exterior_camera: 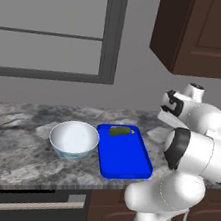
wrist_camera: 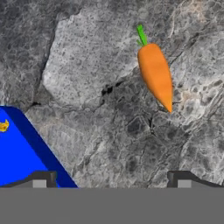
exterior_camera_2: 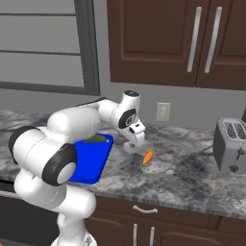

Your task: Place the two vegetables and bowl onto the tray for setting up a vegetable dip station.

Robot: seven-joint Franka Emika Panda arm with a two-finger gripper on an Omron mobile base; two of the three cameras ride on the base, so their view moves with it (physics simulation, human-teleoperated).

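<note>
Cucumber (exterior_camera: 120, 131) on tray (exterior_camera: 125, 160) | bowl (exterior_camera: 74, 139) beside tray, on counter | gripper (wrist_camera: 112, 178) spread wide, empty, above carrot (wrist_camera: 155, 74) | next, likely: descend, centre, grasp carrot

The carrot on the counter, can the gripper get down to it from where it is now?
Probably yes. The carrot lies alone on bare counter beside the tray, with nothing between it and the open gripper.
</note>
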